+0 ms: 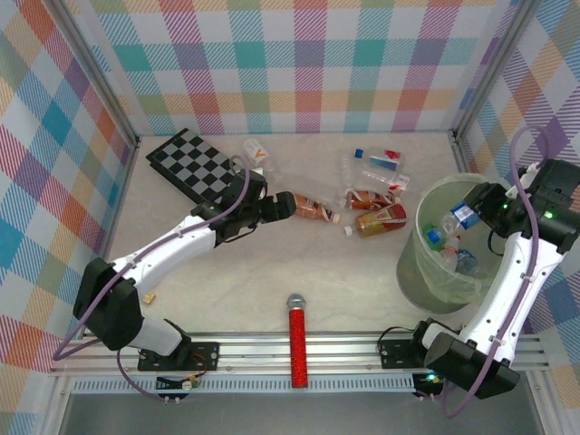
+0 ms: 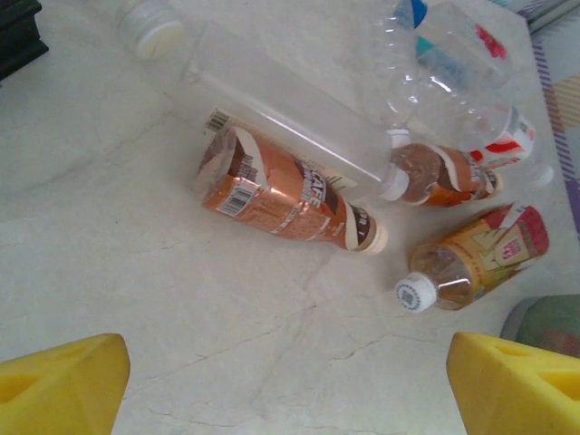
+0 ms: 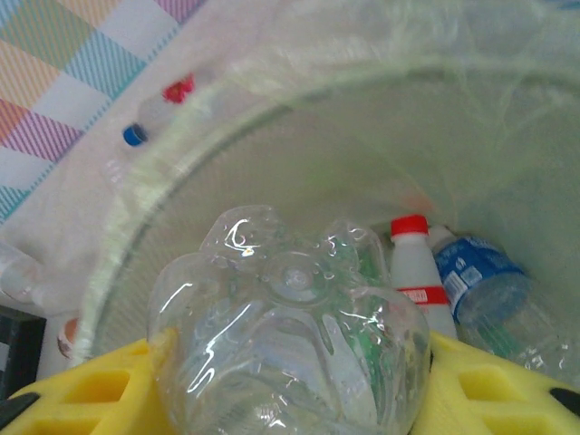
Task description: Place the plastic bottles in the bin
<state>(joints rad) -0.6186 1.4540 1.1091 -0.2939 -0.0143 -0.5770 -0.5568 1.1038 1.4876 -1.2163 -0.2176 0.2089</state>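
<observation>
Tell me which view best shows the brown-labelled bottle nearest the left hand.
Left wrist view: the brown-labelled bottle lies whole and close, barcode visible. Top external view shows it small, by the left hand.

1. The clear bottle (image 3: 290, 335) clamped between my right fingers (image 3: 507, 394) ran off the bottom edge of the right wrist view. Its base faced the lens, so label and cap were hidden.
2. It covered the foot of a red-capped bottle (image 3: 412, 263), and the green shapes seen through it were too warped to name.
3. My left fingers (image 2: 63, 385) were cropped to two yellow corners.
4. In the left wrist view the bin (image 2: 548, 322) was a blurred grey-green sliver at the right edge, and the checkerboard (image 2: 16, 32) a dark corner.
5. The brown bottle (image 2: 290, 195) had print too blurred to read.
</observation>
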